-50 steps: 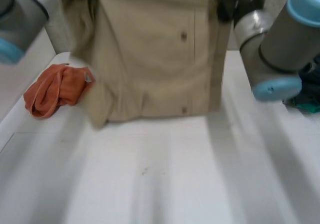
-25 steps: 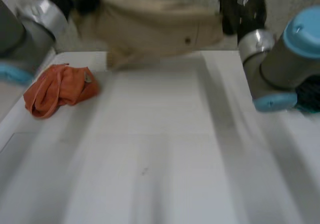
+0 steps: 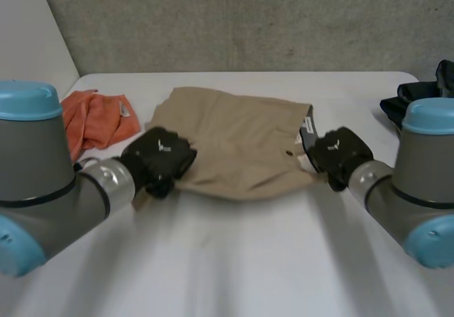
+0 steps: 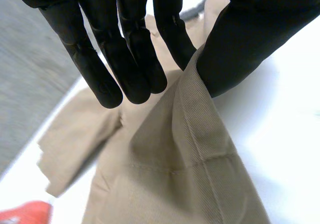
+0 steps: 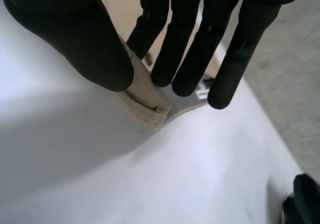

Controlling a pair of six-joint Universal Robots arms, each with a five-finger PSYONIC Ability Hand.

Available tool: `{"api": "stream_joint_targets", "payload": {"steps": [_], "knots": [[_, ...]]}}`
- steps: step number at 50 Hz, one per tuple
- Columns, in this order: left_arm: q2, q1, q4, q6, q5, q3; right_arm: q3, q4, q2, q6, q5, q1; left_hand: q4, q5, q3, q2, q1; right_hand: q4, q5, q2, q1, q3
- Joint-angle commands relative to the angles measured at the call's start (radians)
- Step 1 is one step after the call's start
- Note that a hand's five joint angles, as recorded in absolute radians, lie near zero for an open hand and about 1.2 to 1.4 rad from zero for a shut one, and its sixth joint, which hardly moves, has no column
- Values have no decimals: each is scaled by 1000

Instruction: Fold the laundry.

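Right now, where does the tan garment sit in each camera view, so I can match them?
Head view: the tan garment lies mid-table, its sides pinched by the left hand and right hand.
Left wrist view: its edge runs up between that hand's thumb and fingers.
Right wrist view: its thick corner sits between thumb and fingers.
Shared landmark: the white table beneath.

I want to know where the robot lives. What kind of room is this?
Probably a test room, not a home: a white table, a plain grey wall, a tan garment and an orange cloth for folding.
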Motion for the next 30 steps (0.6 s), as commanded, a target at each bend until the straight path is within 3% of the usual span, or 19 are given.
{"api": "stream_joint_targets", "payload": {"steps": [1, 7, 12, 17, 22, 30], "knots": [[72, -67, -338, 50, -11, -57, 117, 303, -143, -222, -20, -17, 195, 219, 208, 199, 254, 207, 202, 226, 284, 208], [87, -136, -545, 81, 58, -80, 202, 490, -224, -396, -68, -36, 195, 219, 208, 199, 254, 207, 202, 226, 284, 208], [96, -139, -601, 125, 78, -72, 204, 522, -241, -448, -135, -60, 195, 219, 208, 199, 254, 207, 202, 226, 284, 208], [44, -87, -484, 176, -11, 0, 160, 482, -198, -390, -140, -71, 195, 219, 208, 199, 254, 207, 202, 226, 284, 208], [-81, -64, -285, 234, -107, 164, 54, 322, -109, -231, -113, -34, 195, 219, 208, 199, 254, 207, 202, 226, 284, 208], [-291, -38, -121, 247, -100, 470, -108, 7, 27, -16, 44, 7, 195, 219, 208, 199, 254, 207, 202, 226, 284, 208]]}}
